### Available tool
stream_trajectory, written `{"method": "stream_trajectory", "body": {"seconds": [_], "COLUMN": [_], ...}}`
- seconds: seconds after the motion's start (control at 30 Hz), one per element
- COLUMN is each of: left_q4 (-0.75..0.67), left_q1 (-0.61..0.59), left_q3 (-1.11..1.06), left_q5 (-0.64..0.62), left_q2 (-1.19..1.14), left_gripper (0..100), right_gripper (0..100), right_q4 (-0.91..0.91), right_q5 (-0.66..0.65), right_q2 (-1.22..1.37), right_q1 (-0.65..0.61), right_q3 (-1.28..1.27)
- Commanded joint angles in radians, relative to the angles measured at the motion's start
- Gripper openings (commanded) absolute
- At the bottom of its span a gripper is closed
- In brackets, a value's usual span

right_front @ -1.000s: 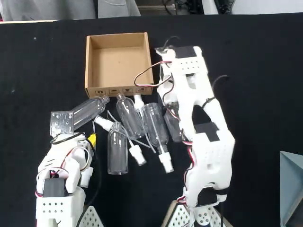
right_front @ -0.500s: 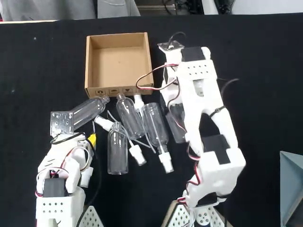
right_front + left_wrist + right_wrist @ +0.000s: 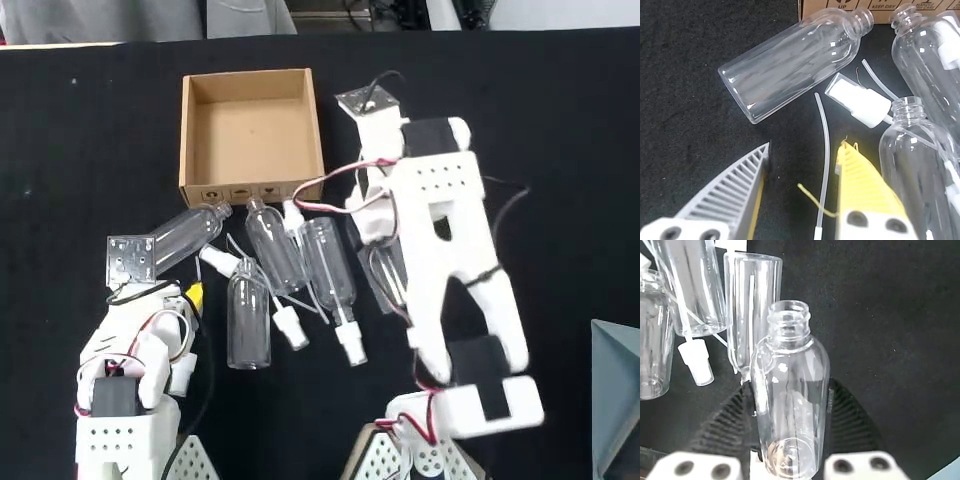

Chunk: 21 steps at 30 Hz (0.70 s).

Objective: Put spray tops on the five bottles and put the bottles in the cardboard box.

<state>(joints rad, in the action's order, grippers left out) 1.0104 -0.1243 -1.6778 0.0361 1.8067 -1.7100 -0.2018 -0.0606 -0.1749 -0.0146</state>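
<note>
The right gripper pinches an uncapped bottle by its body. The bottle's long axis runs along the jaws and its open neck points away from the wrist. The left gripper is the nearer to a loose spray top, which lies just ahead of its spread jaws on the bench; a thin tube runs between them. The cardboard box has no bottle in it yet. Its front wall bears small print, and the bottles carry no labels.
</note>
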Motion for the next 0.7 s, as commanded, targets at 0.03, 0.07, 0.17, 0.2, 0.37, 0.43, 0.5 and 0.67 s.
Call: {"method": "stream_trajectory", "body": {"seconds": [0.03, 0.07, 0.17, 0.2, 0.37, 0.43, 0.5, 0.67], "left_q4": [0.005, 0.005, 0.005, 0.005, 0.005, 0.005, 0.005, 0.005], "left_q1": [-0.005, -0.005, -0.005, -0.005, -0.005, -0.005, -0.005, -0.005], "left_q3": [-0.022, -0.022, -0.022, -0.022, -0.022, -0.022, -0.022, -0.022], "left_q5": [0.0, 0.0, 0.0, 0.0, 0.0, 0.0, 0.0, 0.0], "left_q2": [0.005, 0.005, 0.005, 0.005, 0.005, 0.005, 0.005, 0.005], "left_gripper": [20, 20, 20, 20, 20, 20, 20, 20], "right_gripper": [3.2, 3.2, 3.2, 3.2, 3.2, 3.2, 3.2, 3.2], "right_q4": [0.051, 0.06, 0.083, 0.089, 0.133, 0.164, 0.203, 0.299], "right_q5": [-0.005, -0.002, 0.0, 0.0, 0.002, 0.002, 0.002, 0.002], "right_q2": [-0.153, -0.174, -0.242, -0.265, -0.378, -0.423, -0.466, -0.581], "right_q1": [0.026, 0.025, 0.025, 0.025, 0.025, 0.025, 0.025, 0.025], "right_q3": [-0.051, -0.068, -0.111, -0.125, -0.2, -0.242, -0.289, -0.407]}}
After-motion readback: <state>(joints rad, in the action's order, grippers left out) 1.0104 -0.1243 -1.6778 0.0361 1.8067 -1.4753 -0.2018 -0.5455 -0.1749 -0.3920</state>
